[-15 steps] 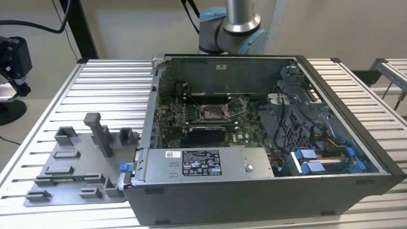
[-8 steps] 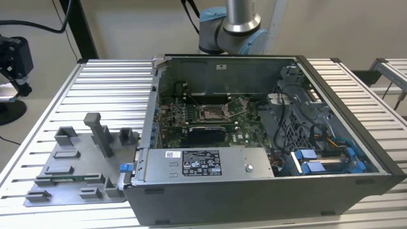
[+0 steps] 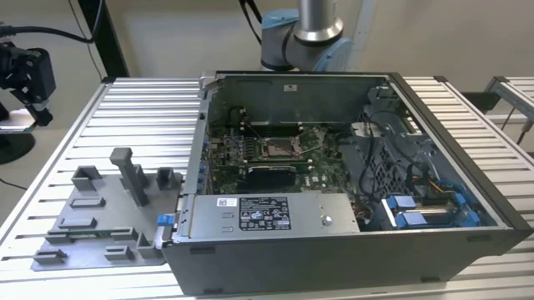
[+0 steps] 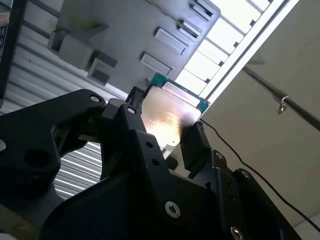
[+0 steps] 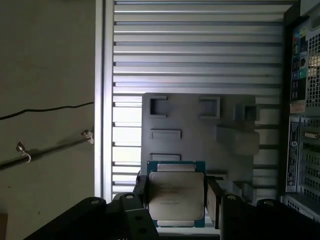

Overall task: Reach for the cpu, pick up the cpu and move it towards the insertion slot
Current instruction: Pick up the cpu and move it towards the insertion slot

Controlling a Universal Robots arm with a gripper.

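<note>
Exterior view: even, soft room light, faint shadows. Both wrist views: dim, backlit. Second wrist view: warm glare patch on chip (image 4: 165,120) face; table slats (image 4: 222,40) washed out white.

The gripper (image 5: 177,199) clamps the cpu (image 5: 175,192) by opposite edges, silvery face showing. Behind it the grey tray (image 5: 200,132) seems to lie on the slatted table (image 5: 200,50).

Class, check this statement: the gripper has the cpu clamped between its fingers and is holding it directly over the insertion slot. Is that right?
Not quite. The gripper does have the cpu clamped, but not over the insertion slot. The first wrist view shows the chip against the grey tray, outside the computer case.
</note>
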